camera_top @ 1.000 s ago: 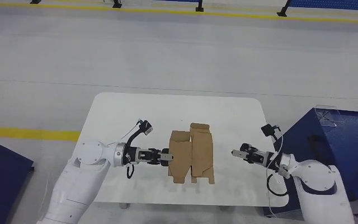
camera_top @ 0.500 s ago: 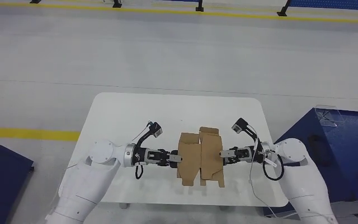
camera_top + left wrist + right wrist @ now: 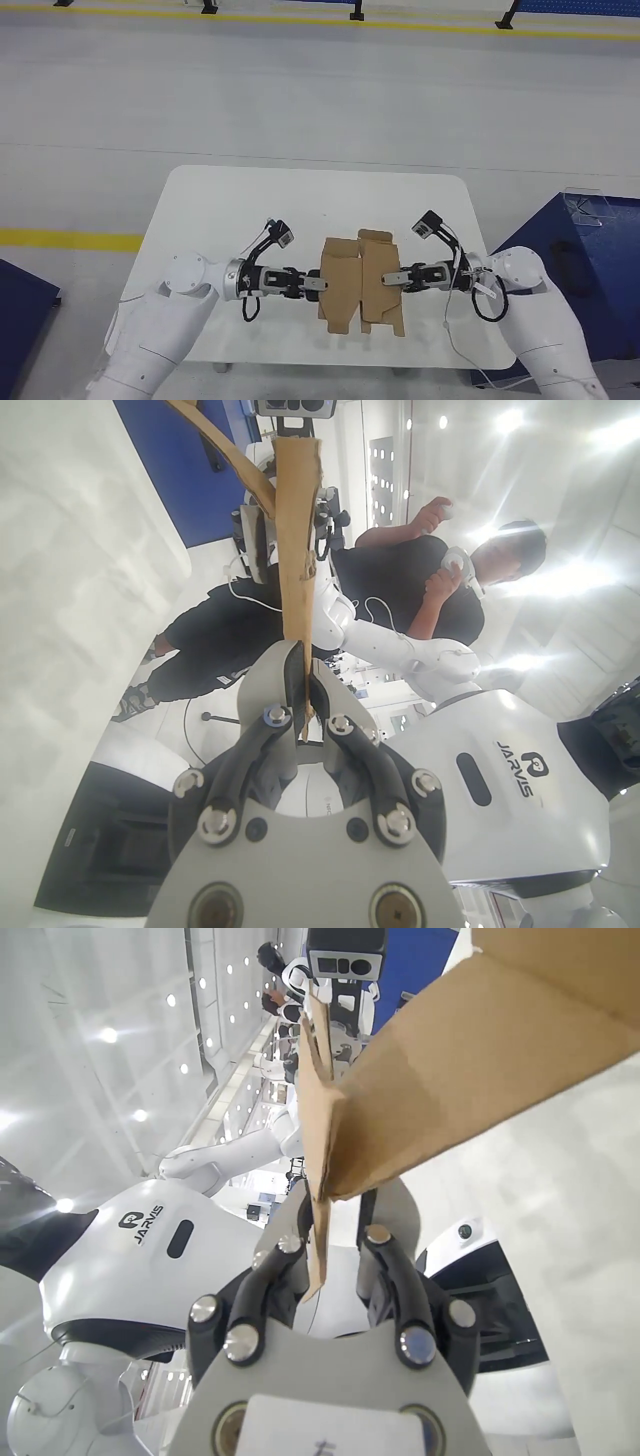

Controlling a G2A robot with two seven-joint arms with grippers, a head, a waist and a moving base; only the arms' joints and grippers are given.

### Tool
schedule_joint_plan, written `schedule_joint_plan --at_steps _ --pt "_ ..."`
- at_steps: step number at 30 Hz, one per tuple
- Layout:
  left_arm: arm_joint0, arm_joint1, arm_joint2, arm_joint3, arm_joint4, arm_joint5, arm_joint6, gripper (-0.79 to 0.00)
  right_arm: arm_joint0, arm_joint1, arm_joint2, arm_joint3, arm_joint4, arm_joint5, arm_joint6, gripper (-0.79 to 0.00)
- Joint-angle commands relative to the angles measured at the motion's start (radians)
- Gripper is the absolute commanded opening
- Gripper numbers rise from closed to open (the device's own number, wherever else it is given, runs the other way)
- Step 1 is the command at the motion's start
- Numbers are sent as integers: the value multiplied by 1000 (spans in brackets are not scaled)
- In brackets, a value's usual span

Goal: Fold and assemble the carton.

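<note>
White rounded table (image 3: 250, 200), creased cardboard carton (image 3: 345, 285), left gripper (image 3: 304, 662) pinching it, right gripper (image 3: 332, 1208) spread astride edge

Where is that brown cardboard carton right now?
In the top view the carton is over the middle of the white table, nearer the robot's edge, between the left gripper on its left and the right gripper on its right.

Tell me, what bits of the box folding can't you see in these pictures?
- Underside of the carton: top view, its own top panels cover it.
- The carton's far end: left wrist view, seen edge-on and cut off by the picture's edge.
- Crease lines: top view, too small.
</note>
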Motion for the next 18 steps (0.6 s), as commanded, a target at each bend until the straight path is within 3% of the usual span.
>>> schedule_joint_plan --at_steps 1,12,18 --pt "4 2 -12 5 -25 -3 -9 0 -6 6 10 -3 17 0 0 -785" --pt "68 70 -242 25 -3 19 -43 0 -10 28 32 9 39 0 0 -785" --pt "80 82 -256 35 23 66 -47 0 -10 28 32 9 39 0 0 -785"
